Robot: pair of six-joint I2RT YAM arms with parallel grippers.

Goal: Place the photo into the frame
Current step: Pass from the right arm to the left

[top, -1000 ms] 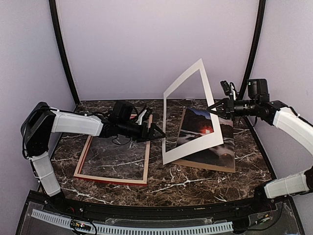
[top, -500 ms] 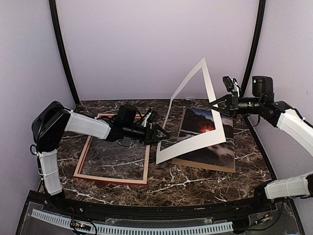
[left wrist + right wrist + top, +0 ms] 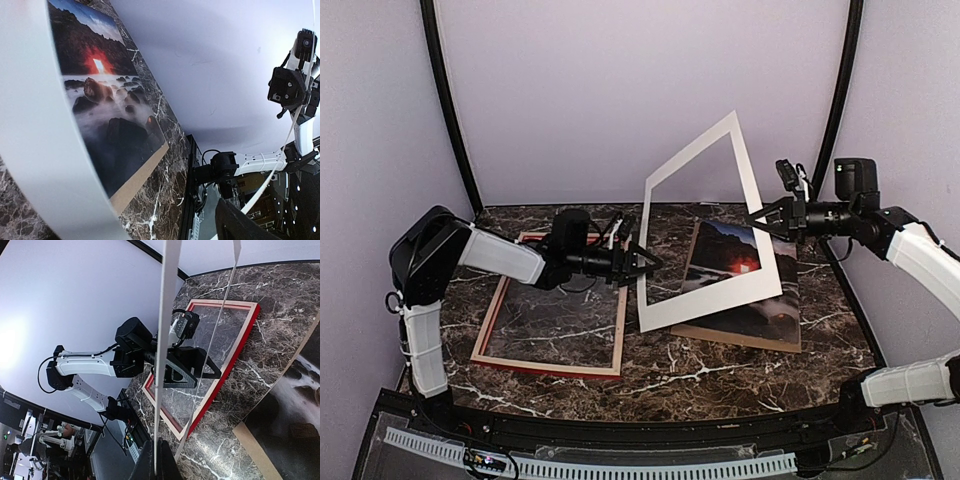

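The white mat (image 3: 710, 303) stands tilted in the air over the table's middle. My right gripper (image 3: 758, 218) is shut on its right rail; in the right wrist view the fingers (image 3: 148, 466) pinch the mat's thin edge (image 3: 164, 340). My left gripper (image 3: 645, 263) is open at the mat's left rail; only one finger (image 3: 237, 225) shows, well apart from the mat (image 3: 30, 125). The photo (image 3: 730, 270) lies flat on the brown backing board (image 3: 740, 337) at the right, under the mat. The frame (image 3: 545, 366) lies at the left, pale back up, red edge showing (image 3: 225, 375).
The dark marble table (image 3: 700, 375) is walled in lilac on three sides. Two black poles (image 3: 448, 100) stand at the back corners. A black rail (image 3: 620, 425) runs along the near edge. The photo (image 3: 105, 110) and board edge (image 3: 137, 175) show in the left wrist view.
The mat's top leaned over, then stood back up to a steeper tilt. My left gripper reached right, then drew back a little. My right gripper rose slightly, still holding the mat.
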